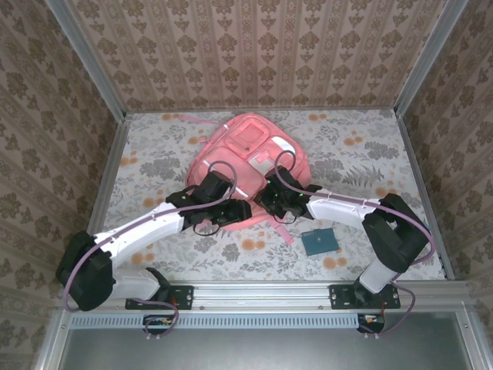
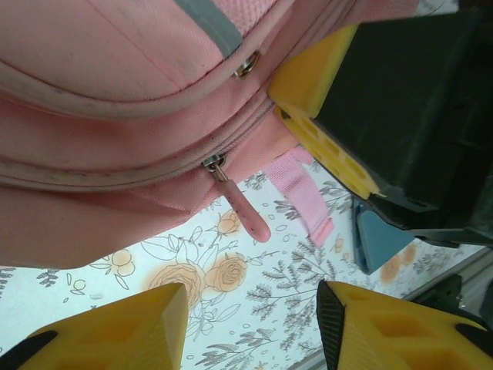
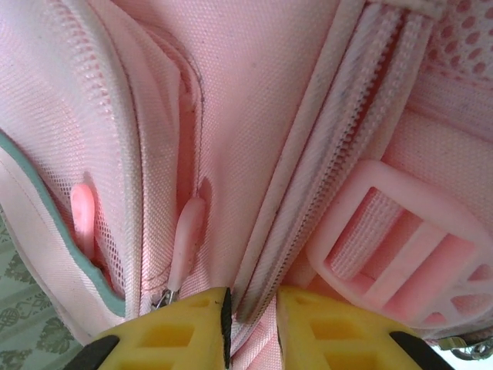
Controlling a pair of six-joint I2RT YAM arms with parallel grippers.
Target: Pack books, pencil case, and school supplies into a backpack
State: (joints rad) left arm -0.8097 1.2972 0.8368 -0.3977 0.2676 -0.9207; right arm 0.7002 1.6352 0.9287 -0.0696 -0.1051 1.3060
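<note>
The right pincer (image 3: 250, 327) pinches the backpack (image 3: 254, 116) at its zip seam (image 3: 308, 200), probably to steady it. The left pincer (image 2: 254, 327) is spread, with a zip pull (image 2: 248, 217) just ahead of it. The teal wallet (image 1: 320, 242) lies unpacked on the bench (image 1: 370, 154) beside the right pincer.

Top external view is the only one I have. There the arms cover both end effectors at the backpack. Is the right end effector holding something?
Observer: Yes. The right end effector is pinched on a zipper seam of the backpack.
Operator: And the left one, does it grip too?
Observer: No. The left end effector is open, with nothing between its fingers.
Operator: Is any zipper pull near it?
Observer: One pink zipper pull hangs free from a closed zipper, ahead of the open fingers and untouched.
</note>
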